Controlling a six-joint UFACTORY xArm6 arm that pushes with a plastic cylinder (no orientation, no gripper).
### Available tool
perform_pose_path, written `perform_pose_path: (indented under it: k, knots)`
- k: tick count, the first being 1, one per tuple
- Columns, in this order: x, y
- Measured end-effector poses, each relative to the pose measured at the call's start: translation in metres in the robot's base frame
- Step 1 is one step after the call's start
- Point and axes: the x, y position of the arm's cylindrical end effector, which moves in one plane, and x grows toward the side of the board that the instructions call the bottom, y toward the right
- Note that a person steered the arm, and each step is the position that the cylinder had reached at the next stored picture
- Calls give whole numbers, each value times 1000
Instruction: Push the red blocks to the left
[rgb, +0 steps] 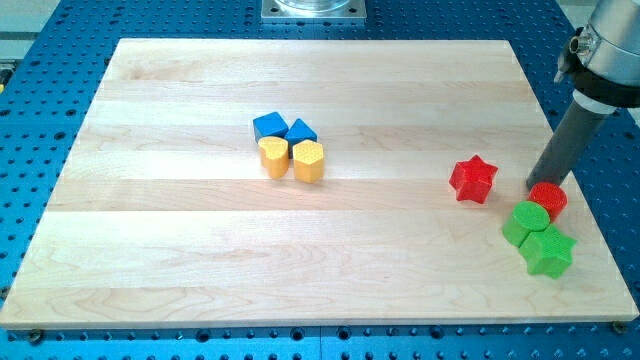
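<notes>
A red star block (472, 179) lies at the view's right on the wooden board (200, 250). A red round block (548, 200) lies to its right, near the board's right edge, touching a green round block (525, 221). My tip (535, 184) is at the upper left edge of the red round block, touching or almost touching it, and to the right of the red star. The dark rod rises up and to the right from there.
A green star block (549, 251) sits just below the green round block. Near the board's middle, two blue blocks (269, 126) (300, 131) sit above two yellow blocks (273, 156) (308, 160) in a tight cluster.
</notes>
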Motion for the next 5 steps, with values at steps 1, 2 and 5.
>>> perform_pose_path:
  k: [1, 2, 5]
  knots:
    - [-3, 33]
    - [28, 62]
    - [-8, -136]
